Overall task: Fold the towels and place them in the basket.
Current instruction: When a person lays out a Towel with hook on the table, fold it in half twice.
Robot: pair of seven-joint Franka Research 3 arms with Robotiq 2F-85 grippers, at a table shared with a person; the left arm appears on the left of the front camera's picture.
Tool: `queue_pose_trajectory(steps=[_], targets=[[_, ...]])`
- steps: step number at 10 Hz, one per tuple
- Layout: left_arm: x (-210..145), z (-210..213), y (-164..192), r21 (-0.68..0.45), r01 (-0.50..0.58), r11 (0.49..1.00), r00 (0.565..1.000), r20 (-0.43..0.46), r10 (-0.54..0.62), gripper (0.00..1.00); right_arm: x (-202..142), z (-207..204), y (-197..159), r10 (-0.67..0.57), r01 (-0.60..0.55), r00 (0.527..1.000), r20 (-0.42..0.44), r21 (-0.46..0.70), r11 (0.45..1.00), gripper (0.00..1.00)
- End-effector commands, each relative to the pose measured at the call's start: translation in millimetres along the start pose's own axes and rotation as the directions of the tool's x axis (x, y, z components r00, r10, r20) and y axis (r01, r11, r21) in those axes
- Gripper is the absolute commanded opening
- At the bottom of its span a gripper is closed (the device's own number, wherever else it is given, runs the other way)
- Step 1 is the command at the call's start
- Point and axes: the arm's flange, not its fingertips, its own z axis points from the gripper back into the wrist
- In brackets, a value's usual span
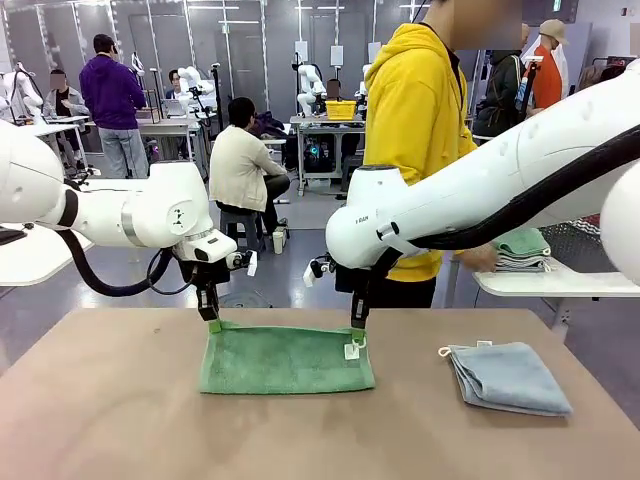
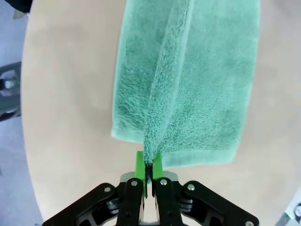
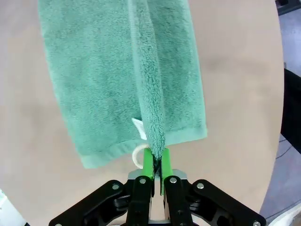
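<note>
As both our arms reach down over the table [image 1: 110, 420], we have the left gripper [image 1: 213, 326] clamped on the far left corner of the sea-green towel [image 1: 285, 362] and the right gripper [image 1: 357, 338] clamped on its far right corner, just beside the white label [image 1: 352, 351]. From our wrists we see the green pads [image 2: 139, 165] pressed together on a raised ridge of cloth that runs the towel's length, while the rest lies spread on the table near its middle. The grey-blue towel [image 1: 508, 377] lies folded on the right, well apart from the green one. A person [image 1: 415, 110] in a yellow hoodie stands at the far side
</note>
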Motion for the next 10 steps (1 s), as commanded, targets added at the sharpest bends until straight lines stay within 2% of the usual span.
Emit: queue_pose_trajectory(steps=[1, 5, 6, 7, 8, 9, 10], targets=[[5.0, -6.8, 17.6, -0.004, 0.047, 0.999, 0.999, -0.006, -0.047, 0.07, 5.3, -7.3, -11.3, -0.028, 0.027, 0.999, -0.016, -0.015, 1.0, 0.08], [3.0, -18.7, 19.3, 0.016, 0.046, 0.999, 0.999, -0.013, -0.046, 0.07, 1.7, -12.6, -10.5, -0.01, 0.011, 0.999, 0.031, -0.023, 1.0, 0.08], [2.9, -17.1, 16.6, 0.034, 0.047, 0.998, 0.999, 0.007, -0.047, 0.39, 1.4, -11.5, -8.8, -0.008, 0.01, 0.999, 0.045, -0.043, 0.999, 0.33], [1.7, -15.3, 13.7, 0.043, 0.043, 0.998, 0.999, 0.004, -0.044, 0.46, 1.1, -10.2, -6.9, -0.013, 0.016, 0.999, 0.045, -0.06, 0.998, 0.48], [0.2, -12.9, 11.2, 0.057, 0.043, 0.997, 0.999, 0.011, -0.044, 0.78, 1.1, -8.1, -5.0, -0.01, 0.014, 0.999, 0.05, -0.075, 0.997, 0.73], [-1.1, -6.4, 7.2, 0.092, 0.041, 0.995, 0.999, 0.027, -0.044, 0.84, 0.2, -3.9, -3.0, -0.007, 0.011, 0.999, 0.047, -0.094, 0.996, 0.87], [0.1, 0.4, 0.1, 0.112, 0.055, 0.992, 0.998, 0.034, -0.059, 1.0, -1.5, 1.8, -1.2, -0.007, 0.013, 0.998, 0.056, -0.108, 0.994, 1.0]])
